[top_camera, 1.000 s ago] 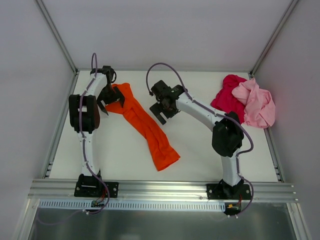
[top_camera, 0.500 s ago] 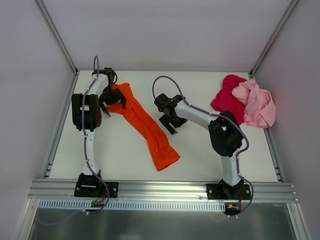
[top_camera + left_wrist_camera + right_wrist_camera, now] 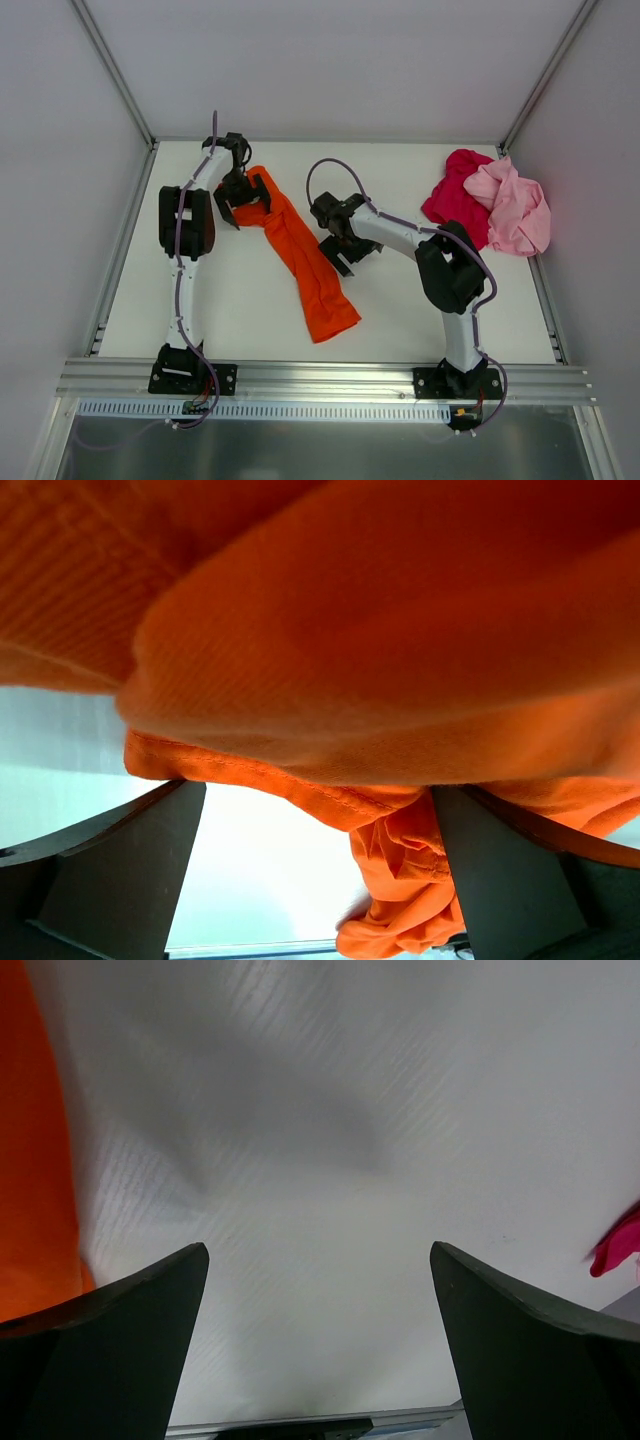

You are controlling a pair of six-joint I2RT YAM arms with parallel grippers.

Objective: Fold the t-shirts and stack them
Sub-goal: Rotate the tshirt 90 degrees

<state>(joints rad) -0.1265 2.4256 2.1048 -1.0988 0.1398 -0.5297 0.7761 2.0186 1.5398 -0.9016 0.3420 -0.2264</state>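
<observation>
Top view: left gripper, jaws apart, hung over the far end of the orange t-shirt, which lay as a crumpled strip. Right gripper, apart and empty, sat just beside the strip. Red t-shirt and pink t-shirt lay heaped well to its right.
Left wrist: orange cloth lay between the spread fingers, unclamped.
Right wrist: bare table lay ahead.
Judged: nothing folded or stacked.

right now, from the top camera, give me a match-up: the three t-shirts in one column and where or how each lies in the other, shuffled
Things:
1. bright orange cloth t-shirt
2. light pink cloth t-shirt
3. crimson red cloth t-shirt

Places:
a. crumpled at the far right, lying partly on another shirt
b. crumpled at the far right, partly under another shirt
c. drawn out in a long strip between the two arms

Pairs: 1-c, 2-a, 3-b
</observation>
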